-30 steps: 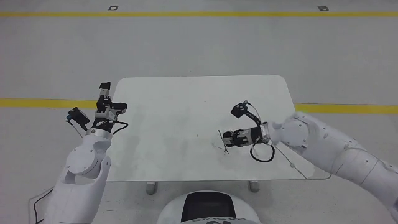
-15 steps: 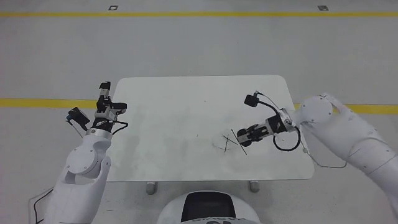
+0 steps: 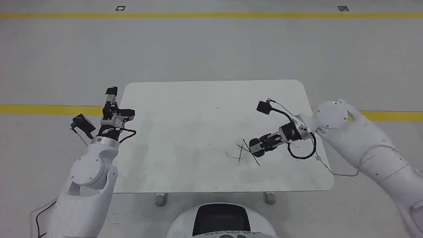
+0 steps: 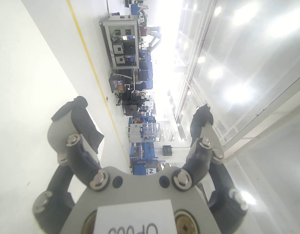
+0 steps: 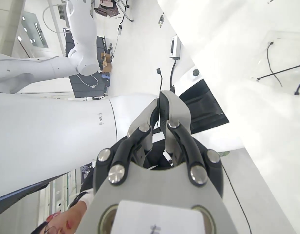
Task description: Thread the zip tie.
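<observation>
**A:** From above, where does the work lie?

**B:** The zip ties (image 3: 246,152) lie crossed on the bench (image 3: 198,112), toward its near edge and right of the middle. The right gripper (image 3: 254,151) sits raised just beside them, on the right-edge side. I judge it already holds another.

**A:** And the other arm?

**B:** The left gripper (image 3: 110,100) hangs at the left edge near the far corner, well apart. That leaves the middle of the bench free for moving.

**A:** Its own wrist view?

**B:** Its fingers (image 4: 78,122) stand wide apart with nothing between them.

**A:** The right wrist view?

**B:** The pads (image 5: 165,108) are pressed together, with a zip tie between them. The other ties rest flat on the bench, so I judge threading has not begun. The near edge is close, so a pull that way has little room.
</observation>
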Controlling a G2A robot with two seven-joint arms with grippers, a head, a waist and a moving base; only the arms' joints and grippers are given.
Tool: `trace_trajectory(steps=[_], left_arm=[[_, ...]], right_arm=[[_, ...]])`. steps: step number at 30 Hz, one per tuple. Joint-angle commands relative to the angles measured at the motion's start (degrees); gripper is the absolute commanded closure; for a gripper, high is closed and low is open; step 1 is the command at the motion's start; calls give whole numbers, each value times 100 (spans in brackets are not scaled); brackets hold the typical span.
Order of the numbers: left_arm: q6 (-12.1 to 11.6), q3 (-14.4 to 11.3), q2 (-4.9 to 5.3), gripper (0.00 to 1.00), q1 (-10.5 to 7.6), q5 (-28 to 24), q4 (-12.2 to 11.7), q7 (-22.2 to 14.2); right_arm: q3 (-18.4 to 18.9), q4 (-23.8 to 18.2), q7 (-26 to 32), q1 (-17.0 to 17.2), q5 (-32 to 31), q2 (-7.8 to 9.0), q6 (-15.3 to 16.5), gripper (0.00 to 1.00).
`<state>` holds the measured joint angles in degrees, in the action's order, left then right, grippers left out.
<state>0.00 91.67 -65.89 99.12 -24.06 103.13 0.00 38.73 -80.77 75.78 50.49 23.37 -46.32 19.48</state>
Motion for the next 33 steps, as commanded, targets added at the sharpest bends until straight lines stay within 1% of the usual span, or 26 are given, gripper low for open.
trace_trajectory(steps=[1,3,4,7,9,11,16,18,20,21,22,23,24,25,27,28,29,30,33], left_arm=[[0,0,0,0,0,0,0,0],[0,0,0,0,0,0,0,0],[0,0,0,0,0,0,0,0],[0,0,0,0,0,0,0,0],[0,0,0,0,0,0,0,0],[0,0,0,0,0,0,0,0],[-5,-6,0,0,-5,26,3,-10],[-194,-71,7,0,-8,400,63,-131],[-356,-129,20,0,56,1045,122,-94],[-424,-211,23,0,97,1474,193,-30],[-420,-306,22,0,141,1739,229,-18],[-344,-403,20,0,166,1979,260,-6],[-253,-546,16,0,174,2328,301,30],[-221,-695,10,0,183,2589,319,32],[-74,-955,-3,0,161,3013,299,53],[3,-1130,-16,0,132,3254,283,77],[8,-1253,-27,0,101,3338,280,63],[-25,-1323,-37,0,69,3339,256,56],[-14,-1338,-42,0,46,3346,221,93]], right_arm=[[25,21,-283,84,92,-13,-28,100],[54,78,-536,194,293,-38,-21,100],[87,125,-647,261,509,-57,0,100],[169,272,-823,396,885,-105,0,100],[237,359,-866,492,1250,-145,0,100],[303,399,-909,523,1303,-164,0,100],[303,399,-909,523,1303,-164,0,100],[311,360,-1067,566,1244,-172,-53,100],[349,323,-1235,606,1192,-180,-157,100],[393,334,-1324,622,1194,-182,-215,100],[426,343,-1382,639,1199,-183,-254,100],[454,342,-1414,654,1194,-184,-289,100],[495,348,-1458,673,1185,-184,-323,100],[528,355,-1487,692,1192,-184,-331,100],[589,380,-1529,740,1236,-186,-346,100],[623,408,-1516,770,1285,-189,-370,100],[647,442,-1501,783,1308,-191,-399,100],[677,471,-1517,793,1321,-194,-411,100],[677,471,-1517,793,1321,-194,-411,100]])
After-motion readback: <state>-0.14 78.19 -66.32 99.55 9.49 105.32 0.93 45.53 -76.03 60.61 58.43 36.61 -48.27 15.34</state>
